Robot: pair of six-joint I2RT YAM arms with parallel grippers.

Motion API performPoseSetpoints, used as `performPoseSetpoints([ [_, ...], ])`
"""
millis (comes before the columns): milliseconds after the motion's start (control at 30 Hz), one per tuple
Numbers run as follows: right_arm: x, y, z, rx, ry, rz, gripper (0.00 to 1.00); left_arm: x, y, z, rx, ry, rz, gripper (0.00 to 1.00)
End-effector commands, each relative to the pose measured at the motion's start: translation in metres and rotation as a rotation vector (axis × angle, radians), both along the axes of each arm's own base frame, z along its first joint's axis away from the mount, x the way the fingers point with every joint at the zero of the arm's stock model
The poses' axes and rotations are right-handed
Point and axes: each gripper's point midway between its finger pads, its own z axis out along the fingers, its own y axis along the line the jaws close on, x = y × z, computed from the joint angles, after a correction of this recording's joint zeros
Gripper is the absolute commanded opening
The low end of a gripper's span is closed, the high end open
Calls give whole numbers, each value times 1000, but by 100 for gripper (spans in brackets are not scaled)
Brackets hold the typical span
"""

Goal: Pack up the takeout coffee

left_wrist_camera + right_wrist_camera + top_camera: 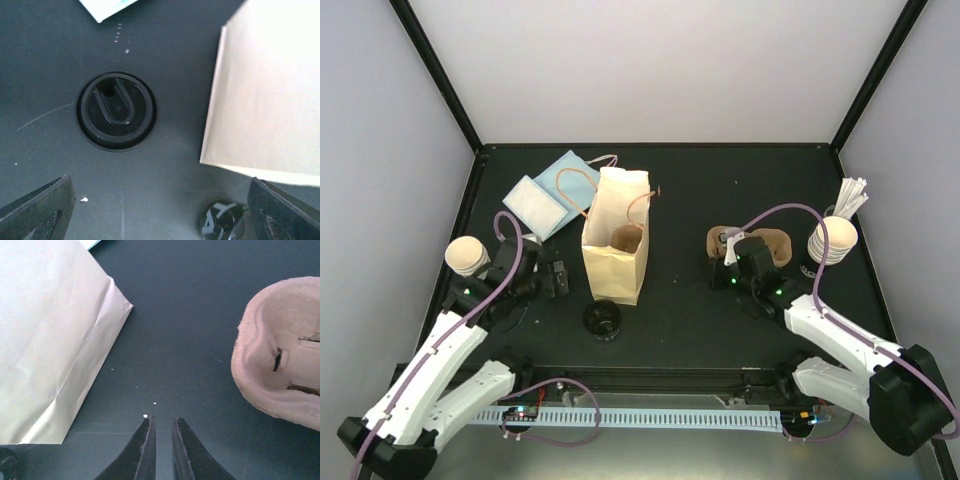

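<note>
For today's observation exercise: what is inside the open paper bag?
Inside the paper bag, a rounded brown item shows through the open top; the walls hide its lower part.

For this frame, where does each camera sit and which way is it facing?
Top external: above and behind the arms, looking down on the table; both arms show, bases at the bottom.
Left wrist: on the left arm, looking down at the black lid; the open left gripper frames the bottom corners.
Right wrist: on the right arm, looking down between paper bag and pulp carrier; the shut right gripper shows bottom centre.
Shared: all three show the paper bag.
</note>
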Motion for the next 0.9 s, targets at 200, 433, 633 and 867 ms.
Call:
performPoseSetpoints([
  [200,16,-11,13,21,-136,-85,52,47,10,-9,-42,-16,33,99],
  [433,14,-12,16,36,-152,-88,61,65,24,-28,59,79,98,99],
  [633,16,-17,15,30,-138,-126,100,73,26,-48,55,174,113,99],
  [867,12,-14,21,60,-166,-100,100,81,32,-60,70,211,135,99],
])
